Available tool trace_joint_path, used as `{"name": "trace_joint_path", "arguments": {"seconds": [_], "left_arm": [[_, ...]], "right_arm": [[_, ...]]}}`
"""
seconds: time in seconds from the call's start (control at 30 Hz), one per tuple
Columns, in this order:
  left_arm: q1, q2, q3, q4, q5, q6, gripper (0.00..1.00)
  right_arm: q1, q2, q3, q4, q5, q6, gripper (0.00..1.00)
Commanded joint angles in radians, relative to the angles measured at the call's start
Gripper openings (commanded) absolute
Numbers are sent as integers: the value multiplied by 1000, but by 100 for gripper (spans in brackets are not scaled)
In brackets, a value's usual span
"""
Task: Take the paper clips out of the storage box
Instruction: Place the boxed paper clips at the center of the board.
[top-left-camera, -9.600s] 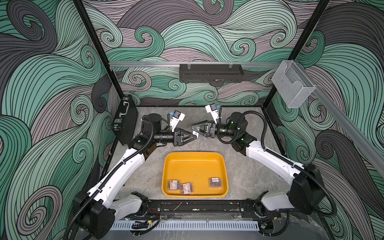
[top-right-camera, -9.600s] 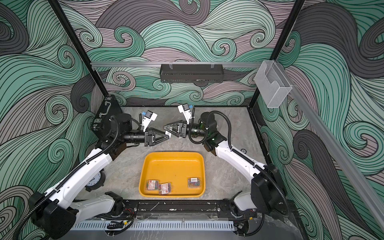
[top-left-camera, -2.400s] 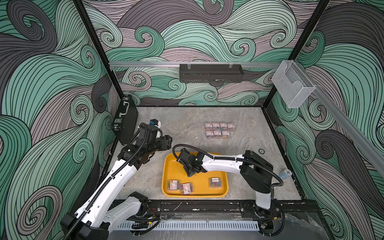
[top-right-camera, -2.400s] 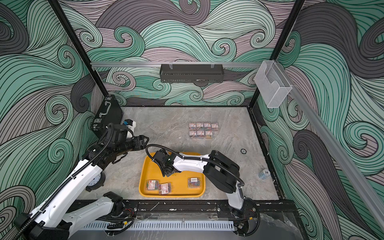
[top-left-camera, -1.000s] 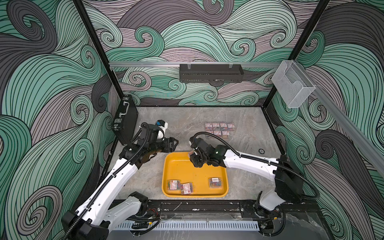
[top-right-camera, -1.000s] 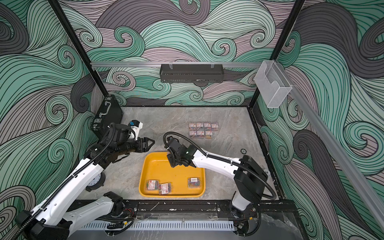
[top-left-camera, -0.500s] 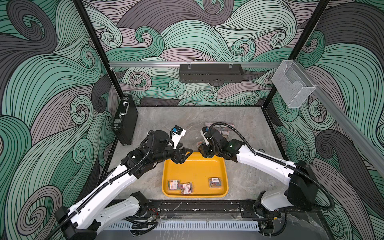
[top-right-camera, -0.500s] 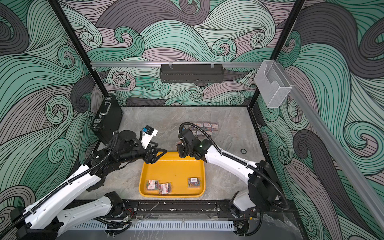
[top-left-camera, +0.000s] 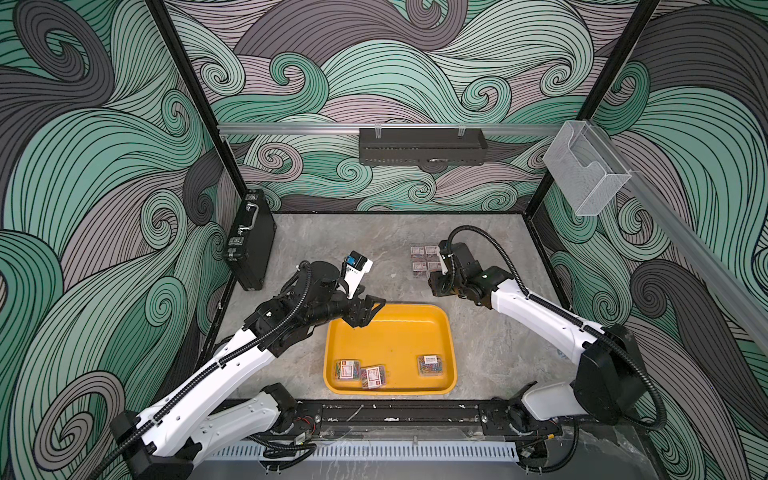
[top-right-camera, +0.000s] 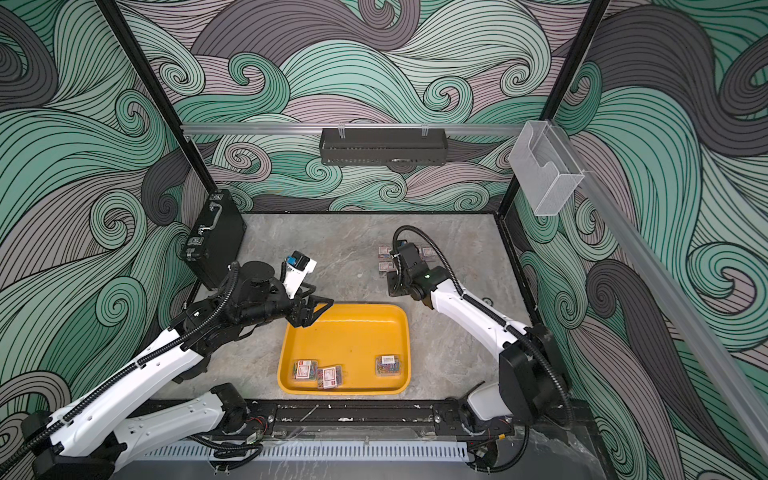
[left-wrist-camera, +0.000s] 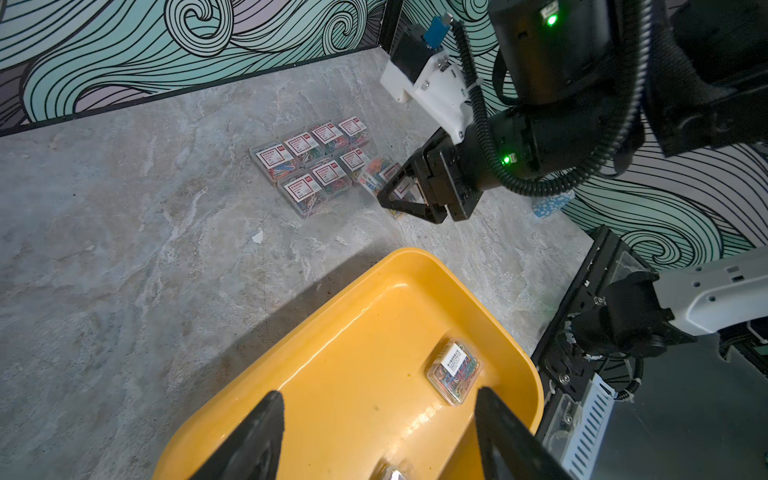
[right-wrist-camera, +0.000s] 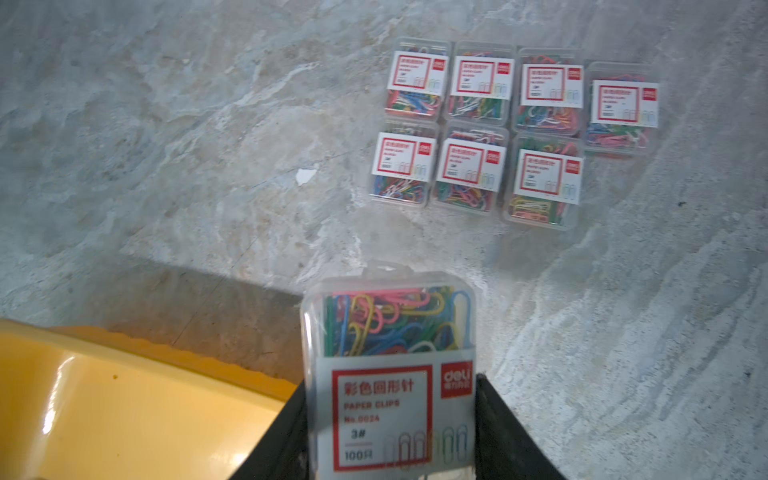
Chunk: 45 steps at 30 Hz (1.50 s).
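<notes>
- The storage box (top-left-camera: 390, 332) is the big yellow tray, low in the middle of a top view. It looks hard and smooth, so I think things slide around in it.
- A bunch of paper clip boxes (right-wrist-camera: 473, 166) lies flat, side by side, on the grey table (right-wrist-camera: 166, 124), at the upper right of my right wrist view.
- Three boxes (top-left-camera: 431, 365) lie along the tray's lower edge.
- My left claw (left-wrist-camera: 379, 395) is spread wide and has nothing in it. It hangs over the tray.
- My right claw (right-wrist-camera: 388, 380) squeezes one clear box (right-wrist-camera: 390, 316) by its two thin sides, at the bottom middle, just past the tray's rim.
- I think this box is light, hard and slippery. It may crack or pop open, so a soft squeeze on the flat sides is best.
</notes>
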Motion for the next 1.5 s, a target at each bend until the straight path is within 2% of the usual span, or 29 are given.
{"name": "trace_joint_path", "arguments": {"seconds": [0.0, 0.27, 0.63, 0.97, 1.47], "left_arm": [[-6, 1, 16, -30, -20, 16, 70], [-6, 2, 20, -39, -33, 18, 71], [-6, -13, 22, -69, -48, 16, 71], [-6, -40, 15, -79, -55, 16, 71], [-6, -44, 23, -87, -59, 20, 71]], "right_arm": [[-53, 9, 3, -32, 23, -45, 52], [-182, 81, 22, -58, 38, -87, 51], [-318, 273, 144, -96, 21, -143, 49], [-370, 439, 265, -124, 10, -183, 48], [-395, 560, 358, -142, -21, -220, 46]]}}
